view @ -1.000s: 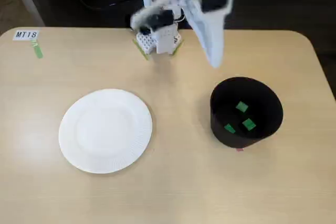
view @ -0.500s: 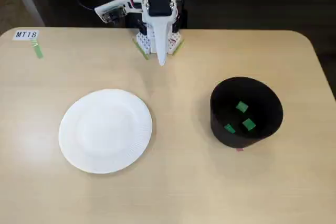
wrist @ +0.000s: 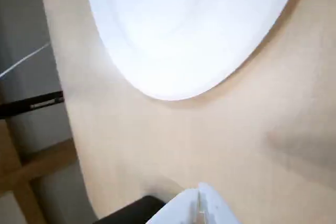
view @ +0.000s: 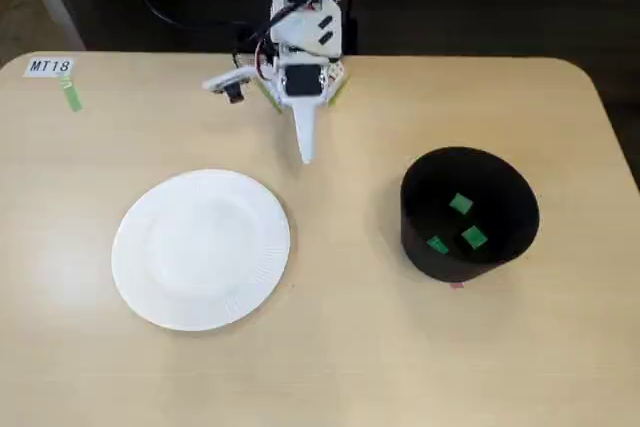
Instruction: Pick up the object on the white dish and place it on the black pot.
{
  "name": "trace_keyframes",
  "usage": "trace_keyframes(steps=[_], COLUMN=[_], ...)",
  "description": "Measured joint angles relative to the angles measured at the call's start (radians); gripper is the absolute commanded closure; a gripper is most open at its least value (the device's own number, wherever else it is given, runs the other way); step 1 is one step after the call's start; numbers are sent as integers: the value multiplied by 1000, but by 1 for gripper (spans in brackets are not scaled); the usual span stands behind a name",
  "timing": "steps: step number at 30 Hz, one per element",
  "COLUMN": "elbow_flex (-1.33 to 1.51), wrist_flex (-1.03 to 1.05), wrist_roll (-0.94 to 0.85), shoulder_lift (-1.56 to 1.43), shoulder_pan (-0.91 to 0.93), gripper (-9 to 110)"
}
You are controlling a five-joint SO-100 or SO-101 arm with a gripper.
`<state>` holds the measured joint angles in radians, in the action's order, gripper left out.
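Observation:
The white dish (view: 201, 249) lies left of centre on the tan table, and its surface is bare in both views (wrist: 184, 24). The black pot (view: 468, 213) stands at the right. Three small green pieces lie inside it (view: 460, 204), (view: 474, 238), (view: 437, 245); I cannot tell which one is the object. My gripper (view: 307, 155) is at the back centre of the table, pointing down toward the front, with its jaws together and nothing in them. It is apart from both plate and pot. In the wrist view its white tip (wrist: 198, 195) shows at the bottom edge.
A white label reading MT18 (view: 50, 66) with a strip of green tape (view: 72, 97) sits at the back left corner. Cables hang behind the arm's base (view: 300, 37). The table's left edge and a wooden frame (wrist: 31, 166) beyond it show in the wrist view.

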<state>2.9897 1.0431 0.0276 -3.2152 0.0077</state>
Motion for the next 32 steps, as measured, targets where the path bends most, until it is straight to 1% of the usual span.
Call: trace_keyframes(steps=[7,10,12,14,32], elbow_flex=[78,80,80,80,80], wrist_flex=[8,8,8,8,8], wrist_roll=[-15,-21,-21,-21,-23], shoulder_lift=[0,-2,-2,-2,-2], shoulder_pan=[0,0,0,0,0], gripper=[102,102,99,101,101])
